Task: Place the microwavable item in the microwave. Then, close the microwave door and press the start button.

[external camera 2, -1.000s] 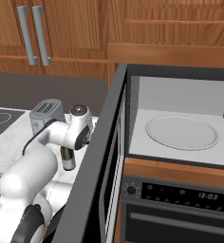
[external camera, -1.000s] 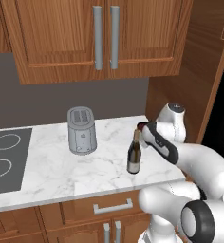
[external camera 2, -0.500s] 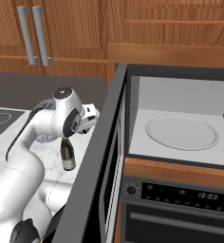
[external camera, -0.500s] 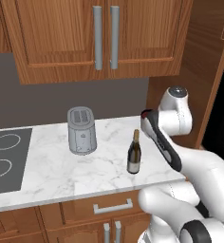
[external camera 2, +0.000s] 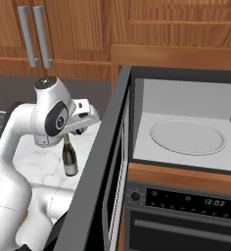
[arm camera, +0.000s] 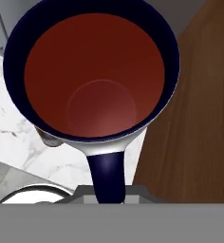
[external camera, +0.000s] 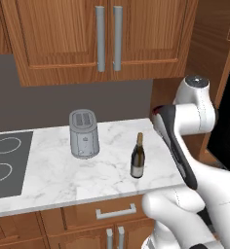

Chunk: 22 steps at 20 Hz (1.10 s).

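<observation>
The hand view looks straight down into the mug (arm camera: 92, 71), with its dark reddish inside and dark blue rim. Its blue handle (arm camera: 107, 171) runs down into my gripper (arm camera: 107, 193), which is shut on it. In the left base view a sliver of the mug (external camera: 156, 111) peeks from behind my raised forearm, above the counter's right end. The microwave (external camera 2: 186, 105) stands open with the bare glass turntable (external camera 2: 188, 137) inside. The microwave door (external camera 2: 100, 191) swings out toward me, between my hand (external camera 2: 85, 116) and the cavity.
A dark wine bottle (external camera: 137, 158) stands on the marble counter (external camera: 48, 175) just below and left of my hand. The silver toaster (external camera: 84, 133) sits further left, beside a cooktop (external camera: 5, 163). An oven with a clock (external camera 2: 186, 203) lies under the microwave. Wooden cabinets hang overhead.
My arm has risen and its wrist swung up, lifting the mug from beside the bottle's top to higher above the counter's right end. The bottle and toaster stayed put.
</observation>
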{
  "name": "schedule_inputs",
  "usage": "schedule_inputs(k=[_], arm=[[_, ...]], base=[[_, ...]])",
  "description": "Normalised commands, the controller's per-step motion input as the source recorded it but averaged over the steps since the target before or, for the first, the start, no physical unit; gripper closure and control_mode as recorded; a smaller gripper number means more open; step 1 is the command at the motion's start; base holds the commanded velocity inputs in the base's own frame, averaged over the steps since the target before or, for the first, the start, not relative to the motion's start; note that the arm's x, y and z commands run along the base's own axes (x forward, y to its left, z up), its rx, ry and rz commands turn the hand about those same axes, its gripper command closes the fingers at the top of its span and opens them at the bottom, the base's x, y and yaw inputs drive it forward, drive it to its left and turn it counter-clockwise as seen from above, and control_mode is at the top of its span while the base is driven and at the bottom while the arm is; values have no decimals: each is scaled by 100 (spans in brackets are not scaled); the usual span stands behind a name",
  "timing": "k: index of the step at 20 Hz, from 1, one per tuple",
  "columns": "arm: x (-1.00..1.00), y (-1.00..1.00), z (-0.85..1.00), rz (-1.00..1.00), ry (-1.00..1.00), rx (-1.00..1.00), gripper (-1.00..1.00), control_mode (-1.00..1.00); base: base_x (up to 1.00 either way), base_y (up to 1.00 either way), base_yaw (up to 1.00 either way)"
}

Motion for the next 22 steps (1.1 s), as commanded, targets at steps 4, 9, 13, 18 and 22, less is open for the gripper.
schedule_inputs(k=[4,9,13,18,22], arm=[[-61,4,32,-4,0,0,100,-100],[-6,24,-1,0,6,0,100,-100],[-10,4,-10,0,3,0,100,-100],[-39,14,-3,0,0,0,100,100],[0,0,0,0,0,0,100,100]], base=[[0,0,0],[0,0,0],[0,0,0],[-17,9,0],[-97,38,-4]])
